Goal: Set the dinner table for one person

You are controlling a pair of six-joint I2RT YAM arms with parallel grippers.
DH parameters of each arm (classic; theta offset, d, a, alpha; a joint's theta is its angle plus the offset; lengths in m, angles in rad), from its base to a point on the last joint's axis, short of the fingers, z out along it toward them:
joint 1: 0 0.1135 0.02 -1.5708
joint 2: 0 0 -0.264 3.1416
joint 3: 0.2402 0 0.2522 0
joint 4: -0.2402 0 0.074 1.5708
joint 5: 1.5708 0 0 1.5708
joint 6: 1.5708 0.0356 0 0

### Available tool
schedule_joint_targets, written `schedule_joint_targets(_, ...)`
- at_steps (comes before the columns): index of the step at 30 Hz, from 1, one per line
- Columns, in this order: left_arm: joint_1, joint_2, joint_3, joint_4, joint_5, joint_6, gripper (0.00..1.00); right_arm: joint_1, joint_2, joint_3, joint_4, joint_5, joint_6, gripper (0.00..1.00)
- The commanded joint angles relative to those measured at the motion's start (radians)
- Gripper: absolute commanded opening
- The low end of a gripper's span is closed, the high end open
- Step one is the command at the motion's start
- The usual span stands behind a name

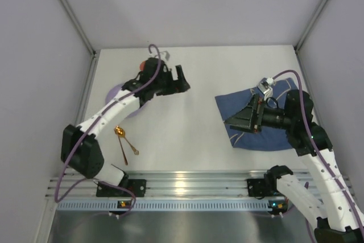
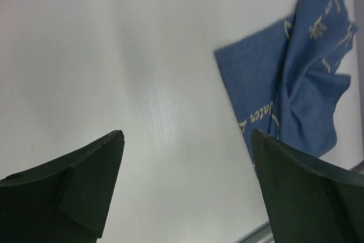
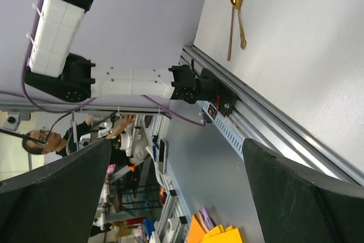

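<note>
Apparently nothing is arranged yet: the gold cutlery [image 1: 124, 140] lies together at the near left of the dinner table [image 1: 187, 140], and the blue cloth [image 2: 267, 78] is crumpled at the right. The left gripper [image 1: 181, 81] and the right gripper [image 1: 238, 119] are both spread wide and hold nothing, probably ready to reach for these things.

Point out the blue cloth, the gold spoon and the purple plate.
Dark blue patterned cloth [image 2: 261, 83]: left wrist view, its flat left part.
Shiny gold metal spoon [image 1: 119, 132]: top external view, its bowl.
Round lilac plate [image 1: 114, 90]: top external view, exposed left rim.

Dinner table [image 1: 193, 78]: blue cloth [image 1: 230, 105], plate [image 1: 114, 92], gold cutlery [image 1: 119, 132].
</note>
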Motion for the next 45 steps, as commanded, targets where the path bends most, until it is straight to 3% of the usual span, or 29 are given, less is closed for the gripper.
schedule_joint_targets(1, -0.139, 0.137, 0.106, 0.06, -0.015, -0.014, 0.98, -0.01, -0.001, 0.098, -0.093, -0.01, -0.078, 1.0)
schedule_joint_targets(5, -0.234, 0.294, 0.197, 0.011, -0.071, 0.012, 0.98, -0.019, 0.025, 0.193, -0.234, 0.011, -0.185, 1.0)
schedule_joint_targets(11, -0.272, 0.532, 0.341, -0.001, -0.103, 0.016, 0.98, -0.036, 0.089, 0.339, -0.443, 0.102, -0.328, 1.0)
schedule_joint_targets(19, -0.275, 0.783, 0.552, 0.019, 0.02, 0.009, 0.98, -0.048, 0.157, 0.451, -0.587, 0.2, -0.418, 1.0)
schedule_joint_targets(30, -0.286, 0.983, 0.711, 0.017, 0.224, 0.009, 0.95, -0.083, 0.194, 0.465, -0.592, 0.287, -0.431, 1.0)
schedule_joint_targets(33, -0.295, 1.024, 0.749, 0.013, 0.274, 0.003, 0.87, -0.102, 0.194, 0.447, -0.575, 0.318, -0.426, 1.0)
schedule_joint_targets(37, -0.306, 1.044, 0.762, 0.005, 0.336, -0.007, 0.63, -0.134, 0.203, 0.396, -0.552, 0.339, -0.42, 1.0)
schedule_joint_targets(38, -0.304, 1.043, 0.759, 0.005, 0.339, -0.01, 0.46, -0.141, 0.203, 0.384, -0.548, 0.341, -0.418, 1.0)
schedule_joint_targets(41, -0.297, 1.032, 0.739, -0.016, 0.319, -0.01, 0.18, -0.164, 0.208, 0.335, -0.525, 0.347, -0.417, 1.0)
schedule_joint_targets(42, -0.291, 1.017, 0.721, -0.027, 0.308, -0.017, 0.0, -0.167, 0.209, 0.319, -0.519, 0.371, -0.417, 1.0)
schedule_joint_targets(45, -0.248, 0.939, 0.618, -0.041, 0.244, -0.048, 0.0, -0.183, 0.217, 0.231, -0.47, 0.43, -0.4, 1.0)
